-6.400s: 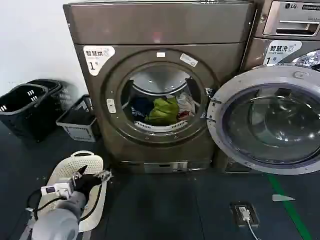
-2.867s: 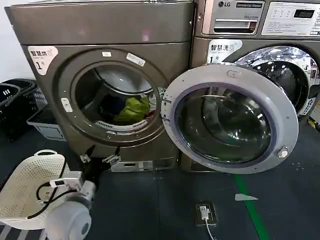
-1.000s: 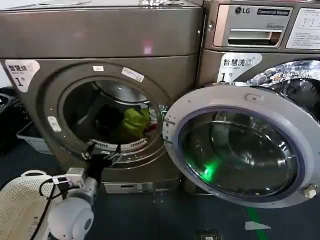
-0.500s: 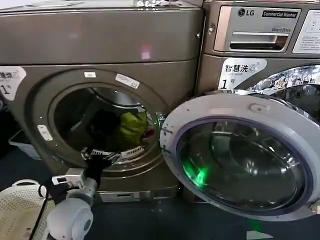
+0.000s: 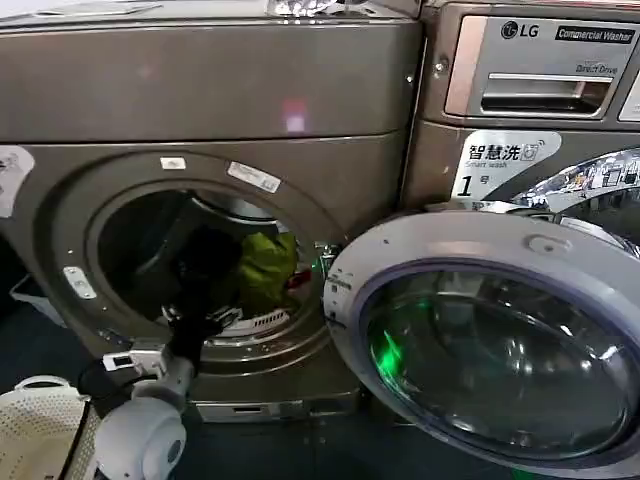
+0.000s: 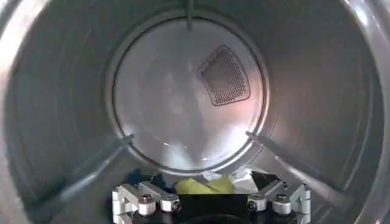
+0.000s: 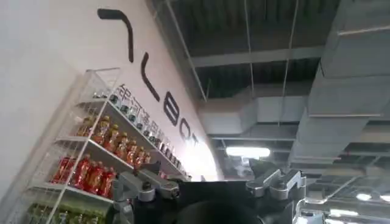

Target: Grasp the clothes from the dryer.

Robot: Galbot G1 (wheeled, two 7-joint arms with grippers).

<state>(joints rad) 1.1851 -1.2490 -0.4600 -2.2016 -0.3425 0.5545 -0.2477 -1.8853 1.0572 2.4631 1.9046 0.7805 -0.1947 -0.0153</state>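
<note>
At the dryer (image 5: 215, 120) porthole: left end effector (image 5: 204, 322) is hovering, fingers spread, holding nothing.
Clothes (image 5: 266, 268): lying deeper inside the dryer, beyond the end effector.

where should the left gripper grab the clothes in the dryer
Probably the lime-green piece on top of the clothes: it stands highest in the heap at the drum's bottom, with dark pieces beside it. Come straight in through the dryer's porthole from the front, then down onto that bunched crest. The left gripper is open at the porthole's lower rim, already facing the drum, and soft fabric should gather between the fingers.
</note>
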